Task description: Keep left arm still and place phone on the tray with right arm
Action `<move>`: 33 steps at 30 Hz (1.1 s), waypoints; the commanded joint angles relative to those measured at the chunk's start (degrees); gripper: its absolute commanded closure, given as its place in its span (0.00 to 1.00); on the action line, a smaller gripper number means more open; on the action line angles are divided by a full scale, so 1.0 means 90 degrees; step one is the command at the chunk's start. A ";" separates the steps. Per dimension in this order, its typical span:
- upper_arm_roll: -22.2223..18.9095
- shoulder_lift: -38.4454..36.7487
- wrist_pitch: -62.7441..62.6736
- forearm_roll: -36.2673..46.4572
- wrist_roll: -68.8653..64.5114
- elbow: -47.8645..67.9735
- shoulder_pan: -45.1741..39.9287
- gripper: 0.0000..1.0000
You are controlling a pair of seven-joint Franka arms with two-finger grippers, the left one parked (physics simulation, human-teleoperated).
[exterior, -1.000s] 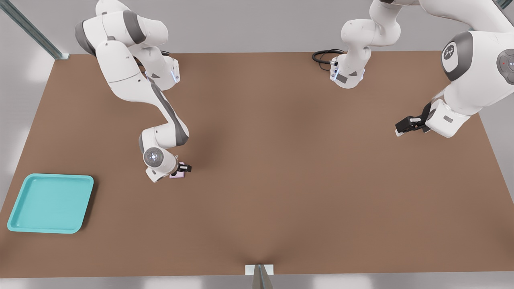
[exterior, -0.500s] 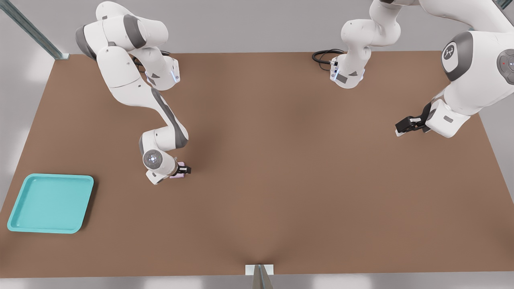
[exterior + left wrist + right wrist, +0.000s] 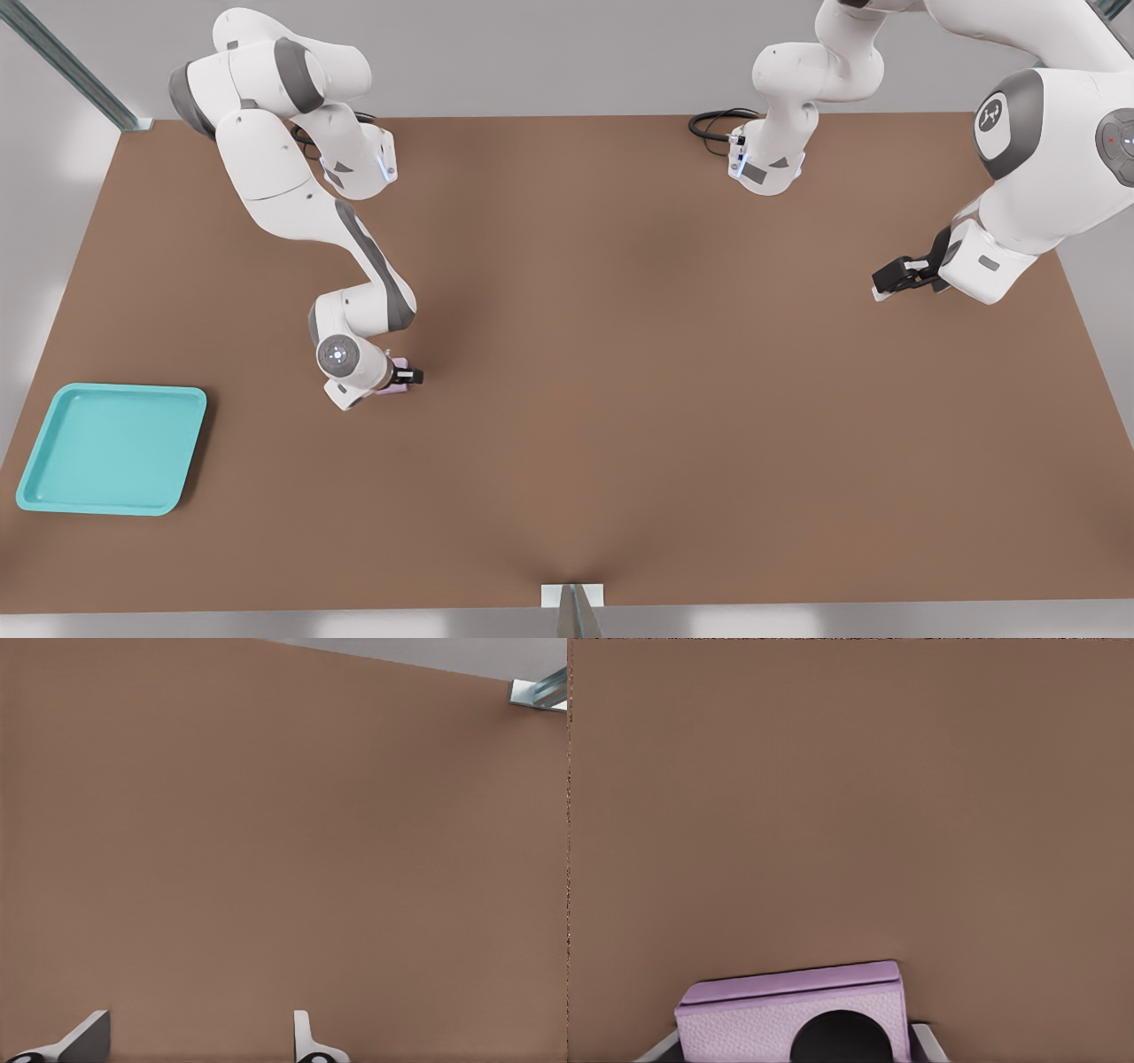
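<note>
The right arm reaches down over the brown table (image 3: 620,354) in the front view's left half. Its gripper (image 3: 405,377) is low over the tabletop and shut on the pale pink phone (image 3: 398,365). In the right wrist view the phone (image 3: 744,1019) sits between the two fingertips (image 3: 928,1042), and one black round lens shows on its face. The gripper (image 3: 793,1049) is mostly hidden behind the phone there. The turquoise tray (image 3: 111,448) lies near the table's front left corner in the front view, well to the left of the gripper and with nothing in it.
The parked left arm (image 3: 1028,177) hangs over the table's right side in the front view. A black cable (image 3: 713,124) lies at that arm's base on the far edge. A small metal bracket (image 3: 572,595) sits at the front edge, and a metal rail (image 3: 71,66) runs past the far left corner.
The right arm's wrist has shifted slightly down in the front view over the last second. The tray and the left arm have not moved.
</note>
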 commanded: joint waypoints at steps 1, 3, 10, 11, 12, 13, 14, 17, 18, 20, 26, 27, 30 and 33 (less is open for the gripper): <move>0.0000 -0.0004 -0.0021 -0.0074 -0.0115 0.0030 0.0000 0.28; -0.0010 -0.0004 -0.0060 -0.0094 -0.0135 0.0098 0.0000 0.30; -0.0088 -0.0414 -0.1252 -0.0123 -0.0154 0.0508 -0.0077 0.31; -0.0059 -0.0639 -0.1281 -0.0123 -0.0183 0.0469 -0.0204 0.31; -0.0049 -0.0814 -0.1437 -0.0123 -0.0495 0.0450 -0.0438 0.31; -0.0049 -0.0961 -0.1467 -0.0123 -0.0789 0.0372 -0.0683 0.33; -0.0049 -0.1030 -0.1476 -0.0123 -0.1150 0.0332 -0.0976 0.33; -0.0059 -0.1098 -0.1457 -0.0123 -0.2644 0.0313 -0.2089 0.33; -0.0059 -0.1118 -0.1437 -0.0123 -0.3044 0.0313 -0.2460 0.33; -0.0059 -0.1127 -0.1301 -0.0123 -0.3680 0.0381 -0.3036 0.33; -0.0567 0.0922 -0.1115 -0.0074 -0.5105 0.3163 -0.3535 0.32; -0.0479 0.1470 -0.1096 -0.0084 -0.5398 0.3749 -0.3837 0.32; -0.0576 0.2037 -0.0813 -0.0074 -0.5896 0.4366 -0.3867 0.09; -0.0596 0.2027 -0.0763 -0.0074 -0.5985 0.4346 -0.3857 0.00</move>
